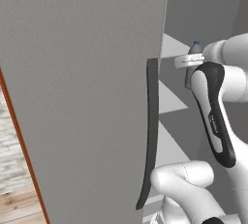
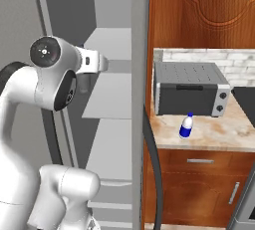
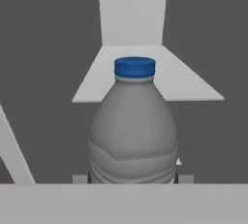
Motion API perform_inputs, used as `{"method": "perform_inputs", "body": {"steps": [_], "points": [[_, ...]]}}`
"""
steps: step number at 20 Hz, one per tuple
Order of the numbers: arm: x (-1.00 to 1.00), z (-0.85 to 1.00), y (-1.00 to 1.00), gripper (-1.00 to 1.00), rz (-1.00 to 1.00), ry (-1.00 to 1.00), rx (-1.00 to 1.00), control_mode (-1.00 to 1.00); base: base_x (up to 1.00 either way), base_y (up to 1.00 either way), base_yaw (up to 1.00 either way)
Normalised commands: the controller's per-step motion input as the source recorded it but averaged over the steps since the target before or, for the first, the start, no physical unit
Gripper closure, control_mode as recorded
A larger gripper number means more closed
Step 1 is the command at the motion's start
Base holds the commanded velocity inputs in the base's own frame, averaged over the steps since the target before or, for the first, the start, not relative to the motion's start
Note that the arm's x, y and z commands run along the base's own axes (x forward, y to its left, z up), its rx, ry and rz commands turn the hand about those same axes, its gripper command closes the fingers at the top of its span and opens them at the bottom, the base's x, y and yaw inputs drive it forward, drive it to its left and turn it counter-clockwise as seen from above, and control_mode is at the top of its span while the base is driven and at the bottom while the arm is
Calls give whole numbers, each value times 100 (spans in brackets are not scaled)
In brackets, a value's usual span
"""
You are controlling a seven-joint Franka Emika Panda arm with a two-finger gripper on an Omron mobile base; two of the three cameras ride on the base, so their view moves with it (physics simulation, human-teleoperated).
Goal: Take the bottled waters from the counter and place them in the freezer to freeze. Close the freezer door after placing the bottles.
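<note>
Grey bottle going into freezer, fingers clamped on it.
Grey bottle [image 3: 133, 131] is hanging upright inside the freezer [image 2: 107, 20], short of a pale shelf [image 3: 145, 80]; advise lowering squarely before releasing. Second bottle [image 2: 186, 126] is waiting on the counter [image 2: 219, 132].

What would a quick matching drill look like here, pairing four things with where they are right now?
Things:
1. grey bottle
2. blue-label bottle
3. toaster oven
4. freezer door

Places or states:
A. standing on the counter in front of the toaster oven
B. swung open
C. held in the gripper inside the freezer
D. at the back of the counter by the brick wall

Pairs: 1-C, 2-A, 3-D, 4-B
</note>
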Motion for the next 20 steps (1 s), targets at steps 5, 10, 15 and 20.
{"method": "perform_inputs", "body": {"steps": [5,10,15,20], "points": [[50,5,-11,100,10,0,0,-100,0,0,0],[37,31,-1,100,8,0,-2,-100,0,0,0],[28,23,0,100,7,0,-2,-100,0,0,0],[21,1,-8,100,11,-3,-1,-100,0,0,0]]}}
